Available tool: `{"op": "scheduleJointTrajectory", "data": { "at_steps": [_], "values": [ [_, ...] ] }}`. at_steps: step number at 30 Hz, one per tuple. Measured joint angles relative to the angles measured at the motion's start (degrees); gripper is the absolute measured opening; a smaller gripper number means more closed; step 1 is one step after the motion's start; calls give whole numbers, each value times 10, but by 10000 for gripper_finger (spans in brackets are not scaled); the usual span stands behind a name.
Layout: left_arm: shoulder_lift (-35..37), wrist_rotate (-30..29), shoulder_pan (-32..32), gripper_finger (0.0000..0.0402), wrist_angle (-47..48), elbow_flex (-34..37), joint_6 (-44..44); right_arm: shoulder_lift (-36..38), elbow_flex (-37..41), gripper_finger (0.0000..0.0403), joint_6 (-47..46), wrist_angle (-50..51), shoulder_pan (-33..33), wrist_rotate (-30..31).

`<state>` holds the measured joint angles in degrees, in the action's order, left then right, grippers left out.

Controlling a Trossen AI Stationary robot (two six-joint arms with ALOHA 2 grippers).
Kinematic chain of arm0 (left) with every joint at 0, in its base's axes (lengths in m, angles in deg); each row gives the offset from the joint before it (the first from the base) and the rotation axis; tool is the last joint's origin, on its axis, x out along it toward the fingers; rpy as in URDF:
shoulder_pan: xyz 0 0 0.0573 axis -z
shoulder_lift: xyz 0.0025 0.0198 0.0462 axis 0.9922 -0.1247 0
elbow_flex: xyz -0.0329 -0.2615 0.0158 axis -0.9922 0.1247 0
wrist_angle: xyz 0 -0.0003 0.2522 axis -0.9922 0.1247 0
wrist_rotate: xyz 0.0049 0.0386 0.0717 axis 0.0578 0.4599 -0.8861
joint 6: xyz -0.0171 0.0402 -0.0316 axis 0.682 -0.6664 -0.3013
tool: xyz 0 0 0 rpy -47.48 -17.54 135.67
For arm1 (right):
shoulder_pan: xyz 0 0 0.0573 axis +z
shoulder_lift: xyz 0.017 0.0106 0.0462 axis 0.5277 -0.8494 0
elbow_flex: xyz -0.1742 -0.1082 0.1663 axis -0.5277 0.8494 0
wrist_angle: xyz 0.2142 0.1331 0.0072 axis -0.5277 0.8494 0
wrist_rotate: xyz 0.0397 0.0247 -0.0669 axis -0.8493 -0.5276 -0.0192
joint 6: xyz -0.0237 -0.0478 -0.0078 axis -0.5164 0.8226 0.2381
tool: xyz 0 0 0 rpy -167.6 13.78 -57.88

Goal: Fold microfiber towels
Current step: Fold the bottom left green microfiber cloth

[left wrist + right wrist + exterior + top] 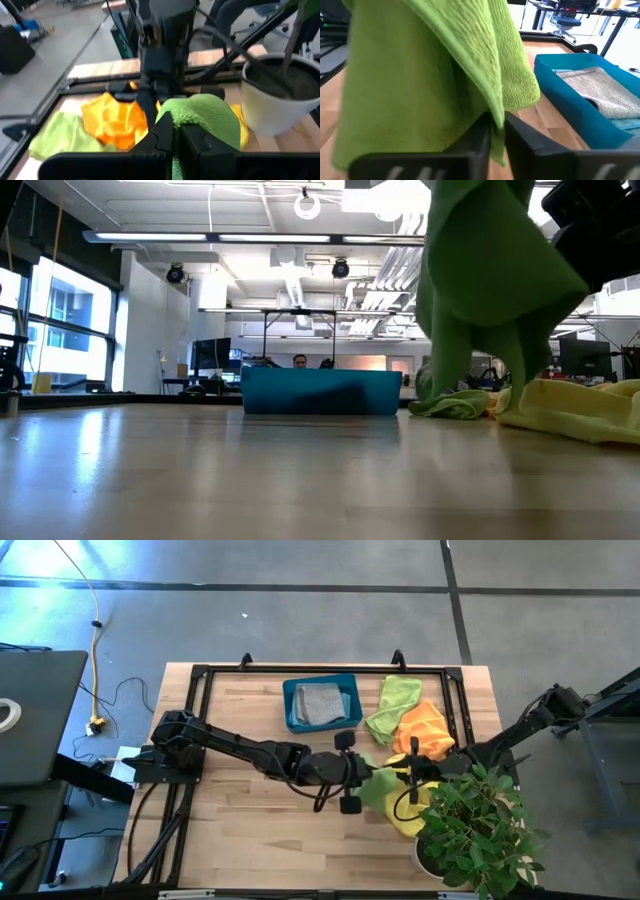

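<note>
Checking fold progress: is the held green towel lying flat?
No: green towel hangs draped, lifted off the table, pinched by both grippers.

You cannot see much of the yellow towel (pixel 405 818) from above: the potted plant (pixel 478 830) covers its near side and the green towel (pixel 378 785) covers another part. The right gripper (pixel 398 778) shows black against the yellow towel, just left of the leaves. In the low view the hanging green towel (pixel 492 280) runs off the top edge, and whatever holds it is cut away. The teal bin (pixel 321 392) hides its own contents at table height. A person behind the bin shows only as a small head, too far to tell more
</note>
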<state>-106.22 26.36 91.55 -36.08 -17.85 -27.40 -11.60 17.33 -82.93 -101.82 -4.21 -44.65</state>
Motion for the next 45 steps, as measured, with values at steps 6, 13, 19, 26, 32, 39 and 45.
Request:
{"op": "scheduleJointTrajectory", "data": {
  "at_steps": [6, 13, 19, 26, 32, 39, 45],
  "values": [
    [0, -7, 0, 1, 62, 0, 13, 0, 0, 9, 14, 0, 1, 3],
    [-4, -52, -7, 23, 137, 0, 44, 0, 0, 1, -58, 1, 1, 25],
    [-26, -82, -31, 78, 163, 0, -5, 0, 0, 1, -235, 9, 1, 9],
    [-69, -128, -66, 116, 166, 0, -149, 0, 0, 0, -484, 52, 2, -38],
    [-103, -233, -90, 113, 163, 0, -215, 0, 0, 0, -591, 55, 2, -78],
    [-125, -249, -115, 106, 161, 0, -153, 0, 0, 0, -619, 67, 2, -106],
    [-121, -109, -108, 106, 185, 0, -100, 1, -1, 0, -616, 150, 2, -106]
  ]
}}
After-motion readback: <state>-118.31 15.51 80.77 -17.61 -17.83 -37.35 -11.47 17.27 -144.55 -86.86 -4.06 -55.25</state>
